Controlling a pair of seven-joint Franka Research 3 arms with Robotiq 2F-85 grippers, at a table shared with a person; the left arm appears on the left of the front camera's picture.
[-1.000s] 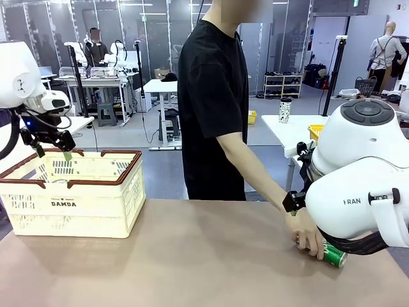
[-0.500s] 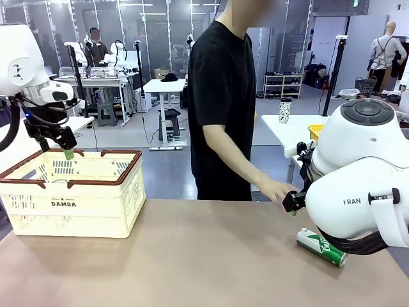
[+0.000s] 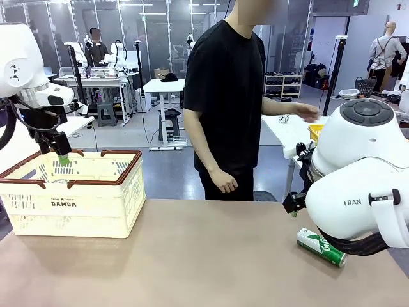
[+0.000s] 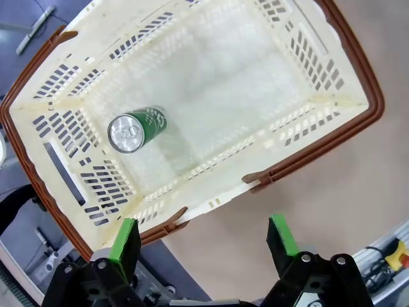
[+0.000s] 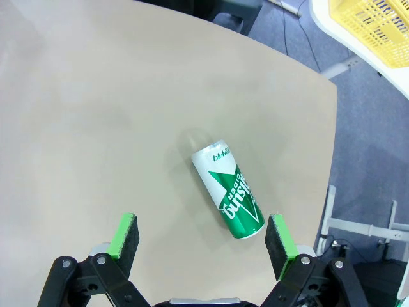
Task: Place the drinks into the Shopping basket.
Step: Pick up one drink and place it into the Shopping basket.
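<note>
A green and white drink can [image 5: 228, 188] lies on its side on the tan table, just beyond and between the open fingers of my right gripper [image 5: 201, 238], which hovers above it without touching. From the front that can [image 3: 321, 247] rests at the table's right, under my right arm. The cream Shopping basket [image 3: 70, 192] with its reddish-brown rim stands at the left. Another green can [image 4: 135, 130] stands upright inside the basket [image 4: 332, 102]. My left gripper [image 4: 201, 240] hangs open and empty over the basket's edge, seen from the front as the left gripper [image 3: 59, 153] above the rim.
A person stands at the table's far side, one hand [image 3: 225, 182] hanging by the table edge, the other hand [image 3: 305, 112] reaching toward a white side table with a yellow basket [image 5: 370, 25]. The table's right edge [image 5: 332, 128] runs close to the lying can.
The person's hand let go of the can on the table and drew back; the person turned toward the side table. My left gripper shifted slightly left over the basket.
</note>
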